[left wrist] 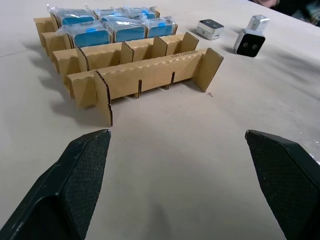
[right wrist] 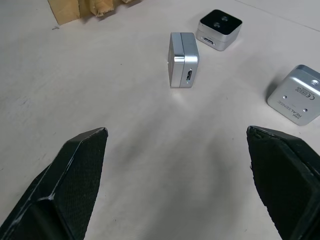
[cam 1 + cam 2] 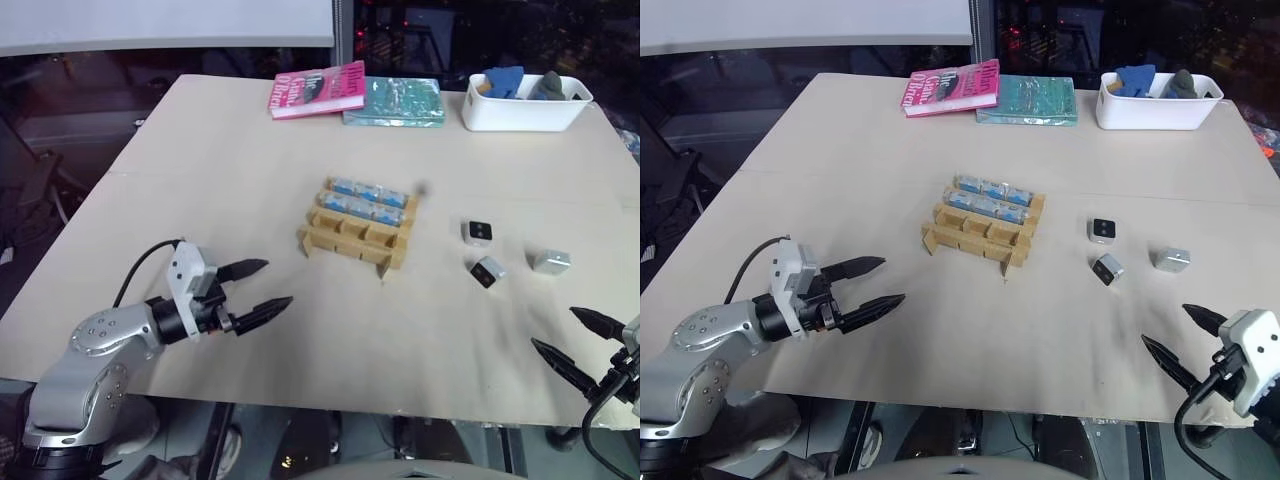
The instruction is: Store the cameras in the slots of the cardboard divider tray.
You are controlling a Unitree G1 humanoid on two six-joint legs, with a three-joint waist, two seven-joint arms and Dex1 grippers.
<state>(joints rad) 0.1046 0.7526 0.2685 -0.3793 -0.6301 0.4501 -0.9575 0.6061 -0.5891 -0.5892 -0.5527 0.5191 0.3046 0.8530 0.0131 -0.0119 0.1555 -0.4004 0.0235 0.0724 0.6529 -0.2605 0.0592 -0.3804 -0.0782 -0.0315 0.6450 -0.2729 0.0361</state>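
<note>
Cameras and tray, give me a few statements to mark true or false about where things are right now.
1. Three loose cameras lie on the table to the right of the tray. True.
2. The tray's near row of slots is filled. False: the near row is empty; the wrapped bluish cameras sit in the two far rows.
3. The left pincer holds a camera. False: it is open and holds nothing.
4. The right pincer is open, short of the loose cameras. True.
5. Two books lie inside the white tub. False: they lie on the table left of it.
</note>
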